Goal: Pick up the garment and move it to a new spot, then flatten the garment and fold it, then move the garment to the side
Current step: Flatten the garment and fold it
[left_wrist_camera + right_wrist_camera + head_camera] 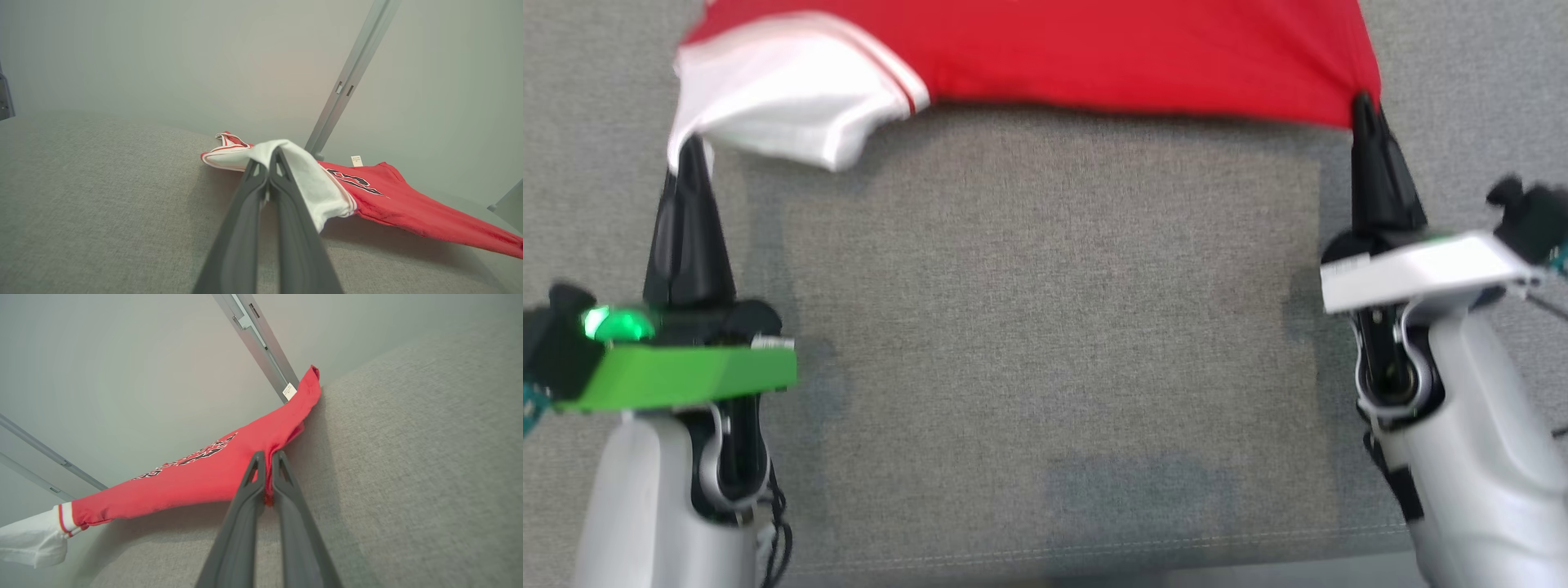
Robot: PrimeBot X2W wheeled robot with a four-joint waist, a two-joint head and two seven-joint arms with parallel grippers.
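The garment (1094, 57) is a red shirt with black lettering and a white sleeve (776, 98), stretched across the far part of a grey cloth surface. My left gripper (692, 147) is shut on the white sleeve's edge at the left. My right gripper (1362, 104) is shut on the red hem corner at the right. The near edge hangs lifted between the two grippers. In the left wrist view the white sleeve (302, 171) drapes over the shut fingers (261, 204). In the right wrist view red cloth (212, 473) is pinched between the fingers (282, 486).
The grey fabric surface (1045, 327) spreads under and in front of the shirt, with a seam near its front edge (1094, 547). Grey metal frame bars (347, 81) stand behind the surface against a pale wall. A small white label (289, 391) sticks out of the shirt.
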